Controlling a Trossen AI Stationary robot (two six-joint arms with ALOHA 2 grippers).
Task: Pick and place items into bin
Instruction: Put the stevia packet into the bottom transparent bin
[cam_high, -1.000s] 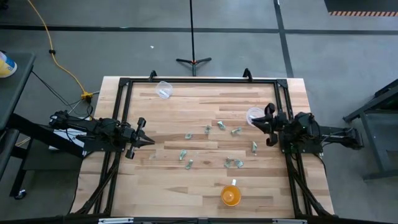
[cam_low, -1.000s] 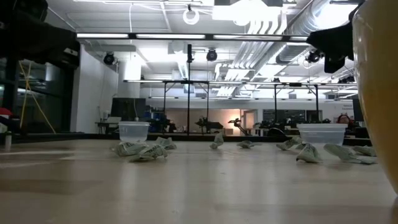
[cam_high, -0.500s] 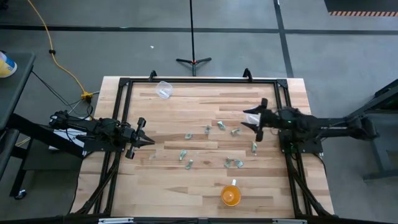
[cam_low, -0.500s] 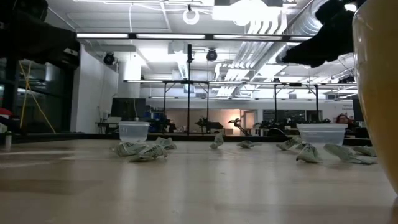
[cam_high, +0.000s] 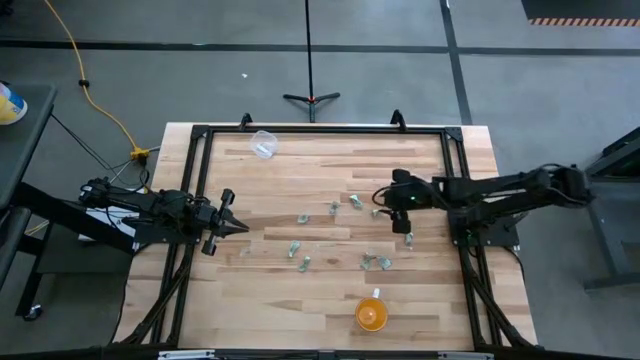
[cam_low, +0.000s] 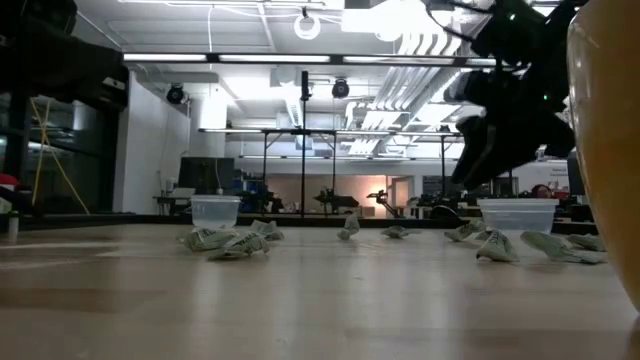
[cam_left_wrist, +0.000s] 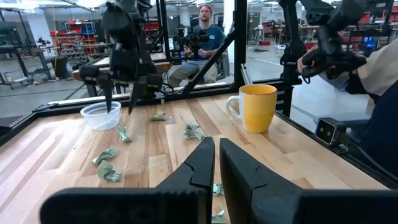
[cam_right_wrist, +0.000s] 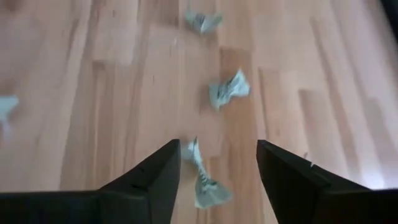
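Note:
Several tiny pale green-grey crumpled items (cam_high: 334, 208) lie scattered over the middle of the wooden table. My right gripper (cam_high: 386, 206) hangs open above them, fingers pointing down. In the right wrist view one item (cam_right_wrist: 205, 182) lies on the wood below the gap between its fingers, clear of both. A clear round cup (cam_left_wrist: 101, 116) stands on the table close by that gripper (cam_left_wrist: 119, 107), and a second clear cup (cam_high: 263, 143) stands at the far left. My left gripper (cam_high: 236, 227) waits slightly open near the table's left edge.
An orange cup (cam_high: 371, 313) stands near the table's front edge, right of middle. A black frame (cam_high: 300, 130) runs round the table. More items lie toward the front (cam_high: 375, 262) and left of middle (cam_high: 294, 247). People sit in the room beyond the table (cam_left_wrist: 205, 25).
My right gripper has gone from the table's right edge toward the middle, past the clear cup, and has tipped its fingers down over the items. It now hangs lower in the low view. The cups and items have stayed where they were.

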